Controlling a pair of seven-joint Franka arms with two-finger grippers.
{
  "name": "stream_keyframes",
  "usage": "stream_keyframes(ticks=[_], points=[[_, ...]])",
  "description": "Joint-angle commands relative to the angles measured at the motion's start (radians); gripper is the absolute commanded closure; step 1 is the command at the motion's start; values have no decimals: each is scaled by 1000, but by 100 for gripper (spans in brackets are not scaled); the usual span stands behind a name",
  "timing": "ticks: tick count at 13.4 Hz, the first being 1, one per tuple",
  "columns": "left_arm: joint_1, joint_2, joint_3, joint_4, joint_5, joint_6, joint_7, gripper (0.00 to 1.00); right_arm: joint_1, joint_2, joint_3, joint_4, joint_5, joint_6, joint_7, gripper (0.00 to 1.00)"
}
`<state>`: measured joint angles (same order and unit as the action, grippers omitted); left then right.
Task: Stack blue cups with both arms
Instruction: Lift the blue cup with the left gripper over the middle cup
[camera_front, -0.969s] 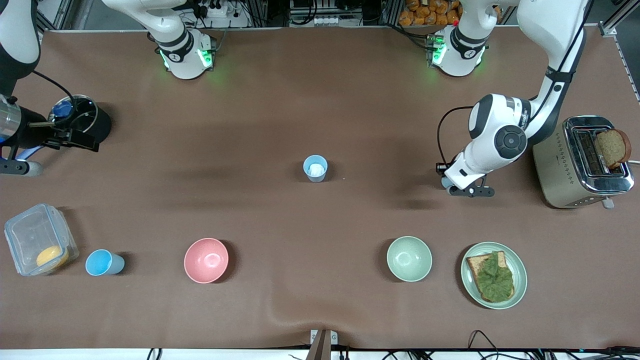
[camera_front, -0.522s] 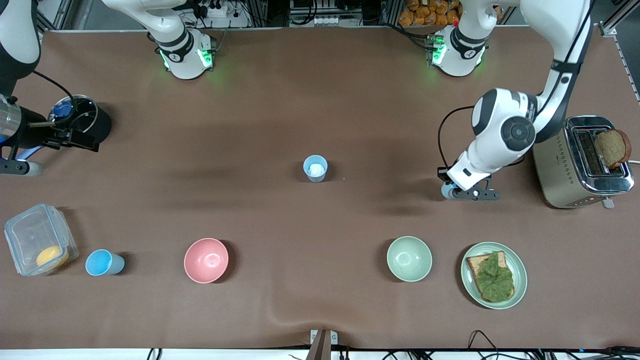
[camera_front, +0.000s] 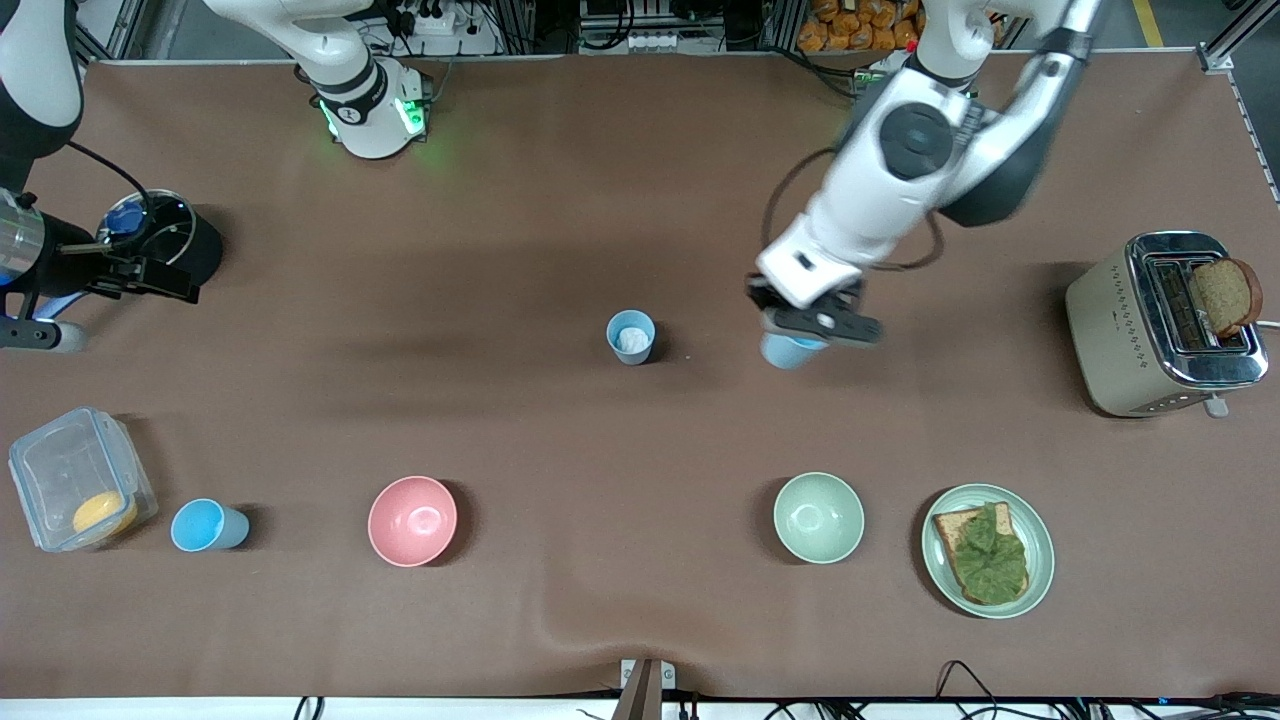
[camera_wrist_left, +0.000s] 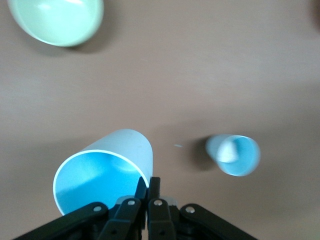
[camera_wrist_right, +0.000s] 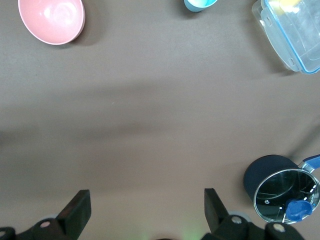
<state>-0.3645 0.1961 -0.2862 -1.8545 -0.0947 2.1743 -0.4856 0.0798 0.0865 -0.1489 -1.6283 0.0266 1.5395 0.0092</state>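
Note:
My left gripper (camera_front: 815, 326) is shut on the rim of a blue cup (camera_front: 789, 352) with a bright blue inside. It holds the cup in the air, toward the left arm's end from a second blue cup (camera_front: 631, 337). That second cup stands upright at mid-table and is whitish inside. In the left wrist view the fingers (camera_wrist_left: 154, 186) pinch the held cup's wall (camera_wrist_left: 107, 167), and the standing cup (camera_wrist_left: 233, 155) is apart from it. A third blue cup (camera_front: 206, 526) stands beside the clear container. My right gripper (camera_front: 140, 278) waits open and empty by the black pot.
A pink bowl (camera_front: 412, 520) and a pale green bowl (camera_front: 818, 517) stand nearer the front camera. A plate with toast and greens (camera_front: 1035, 560) and a toaster (camera_front: 1150, 325) are at the left arm's end. A clear container (camera_front: 75, 475) and a black pot (camera_front: 170, 240) are at the right arm's end.
My left arm has lifted the blue cup from beside the toaster. It has carried the cup toward the cup at mid-table. The right arm has not moved.

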Motion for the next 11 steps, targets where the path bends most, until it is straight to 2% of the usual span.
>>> stream_keyframes(ticks=[1, 4, 6, 8, 11], points=[[-97, 94, -1, 133, -20, -13, -50, 100, 5, -21, 3, -12, -20, -4, 6, 0], [-204, 219, 1, 266, -22, -13, -57, 100, 5, -19, 3, -12, -20, -4, 5, 0], [-246, 287, 7, 323, -22, -10, -114, 100, 5, -19, 3, -12, -20, -4, 3, 0], [-293, 330, 16, 344, -8, -4, -151, 100, 3, -19, 3, -12, -20, -4, 0, 0], [-292, 341, 27, 336, 12, -4, -140, 100, 1, -18, 2, -12, -20, -4, -3, 0]])
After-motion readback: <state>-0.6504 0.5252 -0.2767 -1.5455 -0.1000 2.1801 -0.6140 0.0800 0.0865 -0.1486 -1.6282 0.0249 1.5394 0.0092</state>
